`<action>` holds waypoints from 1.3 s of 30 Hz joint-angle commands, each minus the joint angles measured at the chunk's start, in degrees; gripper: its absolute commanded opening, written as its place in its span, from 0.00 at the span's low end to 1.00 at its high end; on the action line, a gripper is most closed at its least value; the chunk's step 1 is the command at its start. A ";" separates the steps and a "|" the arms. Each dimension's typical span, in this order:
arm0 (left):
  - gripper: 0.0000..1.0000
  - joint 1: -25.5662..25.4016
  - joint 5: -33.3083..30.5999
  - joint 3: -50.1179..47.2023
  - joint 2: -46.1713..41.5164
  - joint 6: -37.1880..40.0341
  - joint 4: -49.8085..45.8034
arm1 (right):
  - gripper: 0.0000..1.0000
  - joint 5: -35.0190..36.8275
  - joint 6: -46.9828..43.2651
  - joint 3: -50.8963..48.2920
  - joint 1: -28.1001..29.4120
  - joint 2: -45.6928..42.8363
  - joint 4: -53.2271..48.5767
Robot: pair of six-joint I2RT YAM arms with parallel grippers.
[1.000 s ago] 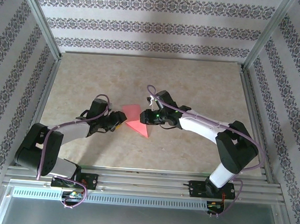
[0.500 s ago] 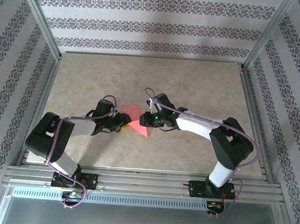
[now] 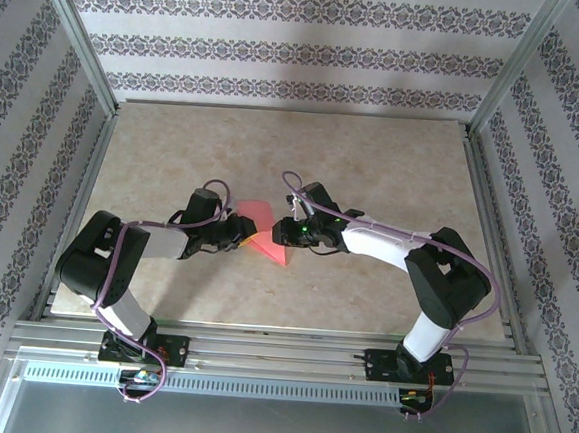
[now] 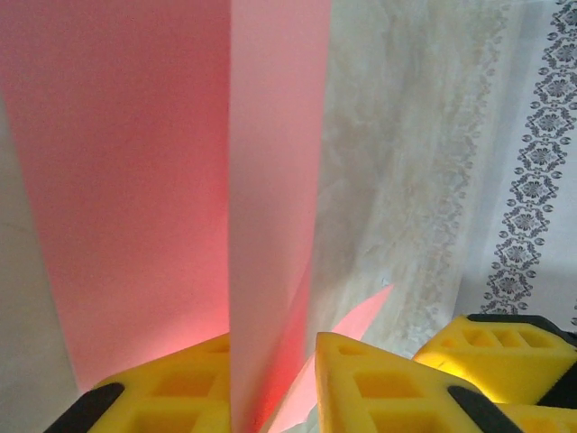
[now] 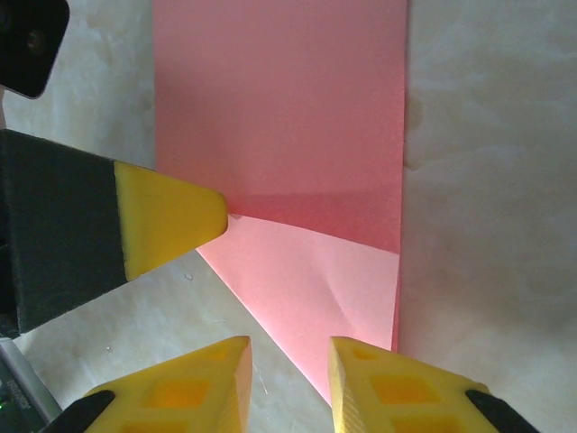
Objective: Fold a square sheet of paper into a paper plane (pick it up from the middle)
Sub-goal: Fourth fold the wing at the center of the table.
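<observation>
Item, left: left gripper (image 3: 236,234), low over the table (image 3: 394,165), set against the left edge of the sheet; through its wrist camera I see its yellow fingers (image 4: 171,388) narrowly apart, a raised pink fold standing in the gap and meeting both tips; whether they pinch it I cannot tell.

Item, middle: square sheet of paper (image 3: 257,219), salmon-pink, partly folded, lying on the table between the two grippers; from above I read a flat squarish part at the far side and a pointed corner towards the near right; through the right wrist camera, a darker flat panel with a paler triangular flap creased across its near end, and one yellow finger of the left arm touching the sheet's edge at that crease.

Item, right: right gripper (image 3: 281,232), low at the right of the sheet; its fingertips (image 5: 216,379) stand slightly apart, bare table and part of the flap showing between them; the flap's point lies just beside the right-hand tip; nothing gripped.
</observation>
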 commanded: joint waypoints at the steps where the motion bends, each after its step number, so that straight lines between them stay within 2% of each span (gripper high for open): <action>1: 0.22 -0.48 1.37 1.31 1.12 1.90 2.97 | 0.30 1.51 -1.38 -0.50 -0.71 0.03 1.22; 5: 0.16 -0.48 1.20 1.61 1.03 1.98 2.84 | 0.30 2.23 -3.14 0.49 -0.43 1.54 1.12; 9: 0.12 -0.70 0.39 2.60 1.10 1.45 1.09 | 0.36 4.53 -5.03 0.18 -1.02 0.73 2.39; 15: 0.10 -3.46 -4.65 6.22 0.29 -0.62 -2.78 | 0.54 11.20 -9.23 -4.94 -4.54 -5.75 7.91; 20: 0.09 -7.08 -10.22 9.93 0.61 -3.51 -5.91 | 0.64 18.70 -18.25 -10.39 -5.61 -11.32 10.97; 26: 0.10 -10.51 -8.55 15.31 4.07 -3.54 -6.29 | 0.66 20.47 -25.06 -16.78 -5.13 -16.43 15.55; 32: 0.10 -11.73 -5.42 18.77 4.29 -0.89 -8.56 | 0.66 21.56 -23.03 -20.00 -5.12 -20.45 14.94; 39: 0.10 -12.51 -6.46 21.17 6.52 2.32 -15.32 | 0.64 21.37 -18.80 -19.37 -3.93 -21.69 9.60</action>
